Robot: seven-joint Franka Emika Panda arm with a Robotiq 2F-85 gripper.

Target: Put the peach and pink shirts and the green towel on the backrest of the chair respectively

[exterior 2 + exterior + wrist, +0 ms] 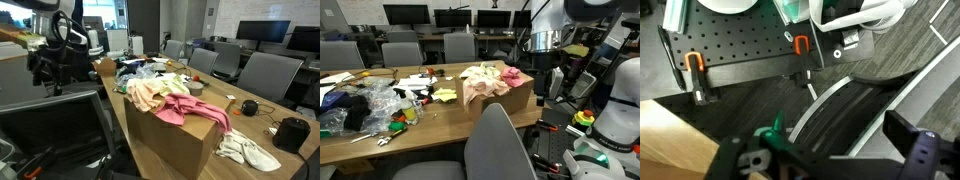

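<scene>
Big messy wooden table [440, 135] in an office room with dark screens [405, 14]. Peach shirt [480, 84] and pink shirt [516, 76] piled on a cardboard box [512, 102], just beside the claw [556, 88]. Claw up in the air, spread wide, holding nothing. Green towel [250, 152] on the table past the box, away from the claw.

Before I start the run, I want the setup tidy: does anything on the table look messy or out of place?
Yes. The peach shirt and pink shirt lie crumpled on the cardboard box, the pink one spilling over its edge. The green towel lies bunched on the table beside the box. Loose clutter crowds its other end.
</scene>
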